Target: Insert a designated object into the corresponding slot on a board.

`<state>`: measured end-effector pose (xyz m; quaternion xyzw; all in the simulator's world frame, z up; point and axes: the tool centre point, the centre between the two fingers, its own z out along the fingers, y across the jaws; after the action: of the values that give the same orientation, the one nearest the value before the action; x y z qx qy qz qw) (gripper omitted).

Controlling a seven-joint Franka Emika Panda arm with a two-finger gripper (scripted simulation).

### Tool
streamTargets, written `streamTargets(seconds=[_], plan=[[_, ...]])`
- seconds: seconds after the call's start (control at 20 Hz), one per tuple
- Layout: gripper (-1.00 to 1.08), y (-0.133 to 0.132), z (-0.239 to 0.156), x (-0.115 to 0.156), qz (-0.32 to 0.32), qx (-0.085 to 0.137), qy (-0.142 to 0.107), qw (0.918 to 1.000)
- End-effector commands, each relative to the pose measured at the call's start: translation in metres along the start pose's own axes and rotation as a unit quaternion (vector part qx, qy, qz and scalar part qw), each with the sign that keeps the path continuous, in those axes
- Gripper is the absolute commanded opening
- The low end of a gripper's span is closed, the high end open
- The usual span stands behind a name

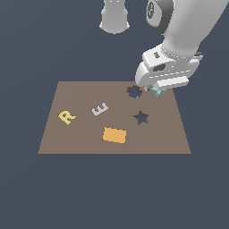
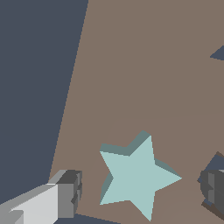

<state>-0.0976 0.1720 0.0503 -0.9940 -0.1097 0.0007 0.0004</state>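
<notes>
Two fingers [image 2: 65, 194] of the gripper [image 1: 157, 88] stand apart, one on each side of the star [image 2: 133, 177], neither touching it. Star lies flat on the board [image 1: 80, 134], directly beneath the gripper, near the far edge. Star slot [image 1: 141, 117] sits vacant, nearer the camera than the gripper. Jagged cutout [image 1: 133, 92] lies just beside the gripper, on the exterior view's left

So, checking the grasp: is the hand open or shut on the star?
Open: in the wrist view its fingers flank the star with gaps.
</notes>
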Motion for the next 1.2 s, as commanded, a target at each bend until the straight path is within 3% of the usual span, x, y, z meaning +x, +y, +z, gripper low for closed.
streamTargets(seconds=[0.0,0.45,0.5,1.15], plan=[[1.00,0.000,0.001,0.000,0.000,0.000,0.000,1.0000],[1.00,0.000,0.020,0.000,0.001,0.000,0.001,1.0000],[-1.00,0.000,0.020,0.000,0.001,0.000,0.001,1.0000],[-1.00,0.001,0.020,0.001,0.002,-0.001,0.001,1.0000]])
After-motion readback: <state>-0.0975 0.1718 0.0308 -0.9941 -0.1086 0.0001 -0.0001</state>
